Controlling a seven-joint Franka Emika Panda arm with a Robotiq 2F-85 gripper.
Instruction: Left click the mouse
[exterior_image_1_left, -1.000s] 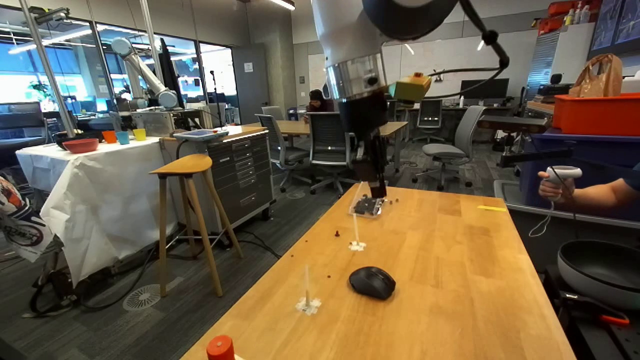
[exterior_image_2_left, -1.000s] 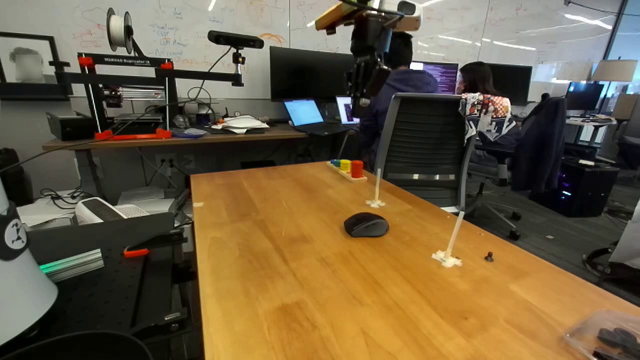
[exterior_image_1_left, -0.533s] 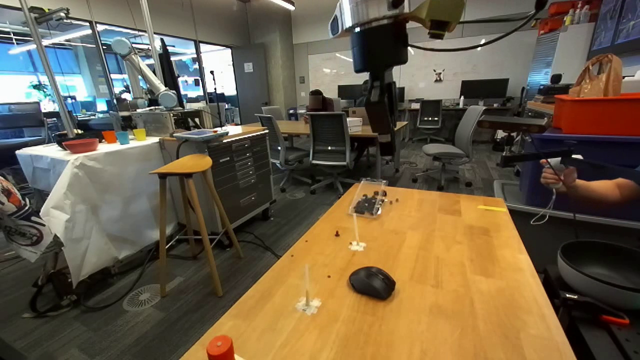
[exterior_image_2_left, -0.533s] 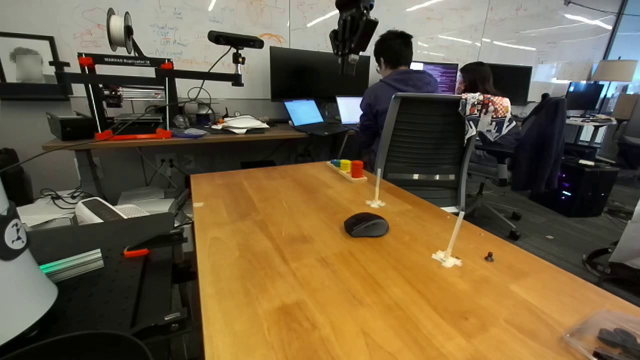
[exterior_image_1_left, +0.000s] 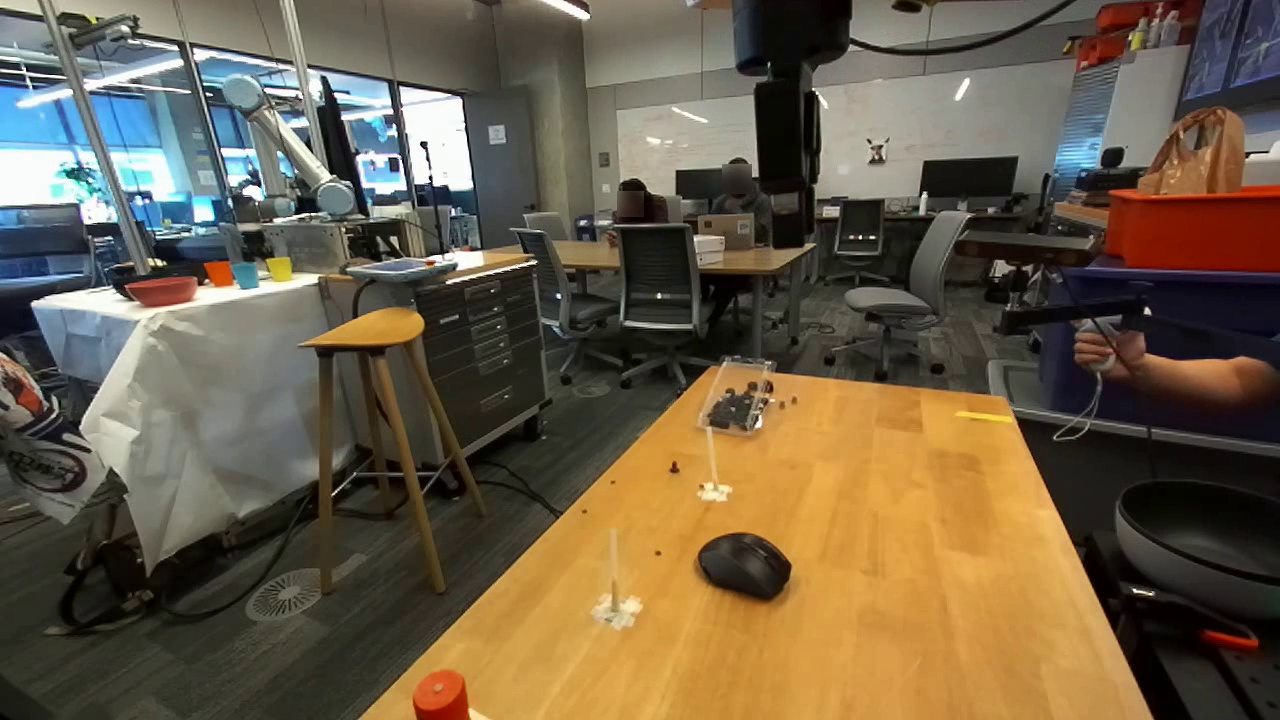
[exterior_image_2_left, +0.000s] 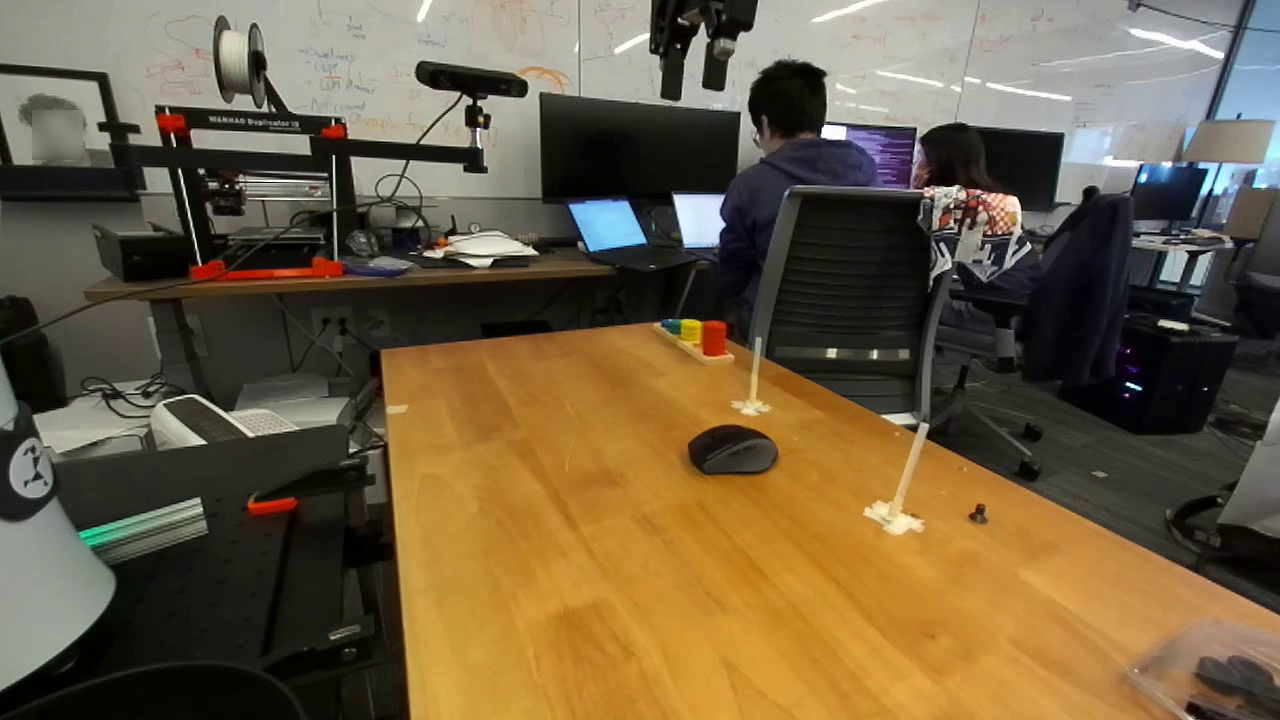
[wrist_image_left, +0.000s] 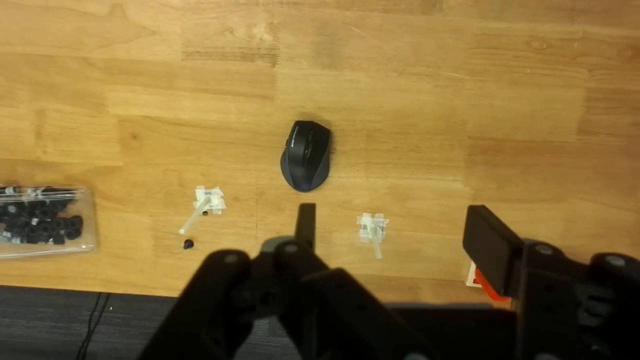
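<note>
Black mouse on a wooden table, end effector high above

The mouse rests flat on the table, near the middle of the wrist view: a rounded plastic dome, dark and smooth, with greyer flanks and a line of small pale lettering. The table is honey-coloured, with streaky grain and straight seams. The end effector, black and angular, hangs well apart from the mouse, its two blunt fingers spread with a wide gap between them. Two thin, translucent sticks stand near the mouse, each rising from a ragged patch of whitish tape (one leans noticeably in an exterior view). At the wrist view's left lies a clear, straight-edged plastic box with knobbly black pieces inside. In an exterior view, a toy of bright, rounded shapes sits by the table's edge.
</note>
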